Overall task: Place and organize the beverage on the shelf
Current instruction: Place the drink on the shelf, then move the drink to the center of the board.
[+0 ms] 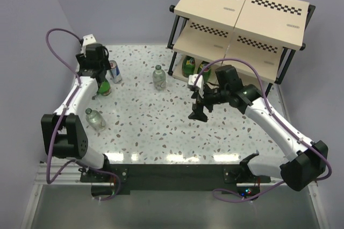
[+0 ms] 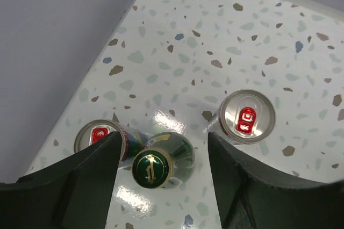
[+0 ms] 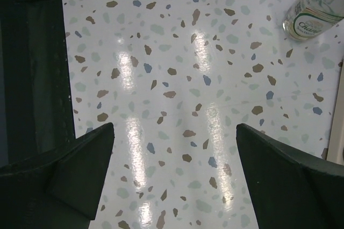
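Green glass bottle with a gold-marked green cap [image 2: 152, 168] stands on the speckled terrazzo table [image 2: 215, 35], well apart from the three-tier shelf of black tube and pale wooden boards [image 1: 242, 3], far off to its left near the side wall. The left gripper [image 2: 164, 148] hangs right over the bottle, jaws partly apart with one finger on each side. A sliver of table shows on both sides, so I'd say it has hold of nothing yet.

The bottle is upright, its long axis vertical and its cap pointing straight up at the wrist.

To take it well, I'd centre the jaws on the bottle so both pads meet the glass together. Then I'd lift straight up before swinging toward the shelf. One blue-and-silver slim can [image 2: 99, 134] sits just beside the finger on the side farther from the shelf and could get nudged. A second can [image 2: 247, 116] stands near on the shelf side.

The right gripper [image 3: 174, 127] hovers over bare table nearer the shelf, spread wide and empty. Two more green bottles [image 1: 188, 66] already stand at the shelf's lowest level.
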Robot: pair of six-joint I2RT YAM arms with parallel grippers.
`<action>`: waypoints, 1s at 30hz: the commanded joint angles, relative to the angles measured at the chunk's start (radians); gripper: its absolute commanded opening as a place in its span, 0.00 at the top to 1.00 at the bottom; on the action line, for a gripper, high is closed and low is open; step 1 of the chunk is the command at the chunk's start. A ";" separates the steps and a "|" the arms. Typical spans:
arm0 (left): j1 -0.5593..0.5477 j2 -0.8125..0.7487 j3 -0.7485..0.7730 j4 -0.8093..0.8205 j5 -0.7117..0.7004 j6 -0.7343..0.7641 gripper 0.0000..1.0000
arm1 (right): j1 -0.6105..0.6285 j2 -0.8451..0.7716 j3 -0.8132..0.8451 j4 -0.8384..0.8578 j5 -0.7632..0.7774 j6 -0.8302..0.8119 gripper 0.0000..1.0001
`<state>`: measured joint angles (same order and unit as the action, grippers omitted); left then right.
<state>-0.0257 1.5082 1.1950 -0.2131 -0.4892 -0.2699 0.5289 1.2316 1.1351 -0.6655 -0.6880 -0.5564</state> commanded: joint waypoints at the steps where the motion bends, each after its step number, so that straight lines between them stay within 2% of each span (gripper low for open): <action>1: 0.024 0.052 0.081 -0.055 -0.046 -0.011 0.31 | -0.009 -0.024 -0.014 0.035 -0.050 -0.017 0.01; 7: 0.026 0.060 0.048 -0.039 -0.068 0.000 0.37 | -0.024 -0.027 -0.015 0.032 -0.061 -0.016 0.01; 10: 0.026 0.070 0.040 -0.040 -0.043 0.000 0.48 | -0.029 -0.026 -0.015 0.030 -0.064 -0.013 0.01; 11: 0.026 0.067 0.037 -0.037 -0.026 0.000 0.56 | -0.032 -0.026 -0.015 0.032 -0.065 -0.014 0.01; 13: 0.026 0.061 0.028 -0.034 -0.012 0.000 0.65 | -0.040 -0.026 -0.014 0.032 -0.067 -0.010 0.01; 16: 0.026 0.047 0.009 -0.037 0.006 0.008 0.69 | -0.058 -0.030 -0.012 0.027 -0.077 -0.007 0.01; 19: 0.026 0.017 -0.024 -0.031 0.041 0.029 0.95 | -0.072 -0.037 -0.012 0.027 -0.087 -0.005 0.01; 20: 0.026 -0.011 -0.035 -0.025 0.076 0.034 1.00 | -0.076 -0.037 -0.012 0.027 -0.087 -0.005 0.01; 25: 0.018 -0.132 -0.133 0.006 0.279 0.069 1.00 | -0.096 -0.044 -0.012 0.024 -0.093 -0.005 0.01; 28: -0.038 -0.228 -0.195 0.033 0.397 0.116 1.00 | -0.112 -0.053 -0.011 0.021 -0.091 -0.008 0.01; 30: -0.118 -0.265 -0.225 0.079 0.451 0.152 1.00 | -0.122 -0.057 -0.012 0.021 -0.096 -0.008 0.01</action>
<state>-0.0509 1.3266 0.9913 -0.2493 -0.2424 -0.1669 0.4240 1.2041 1.1213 -0.6651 -0.7521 -0.5583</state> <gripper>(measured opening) 0.384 0.987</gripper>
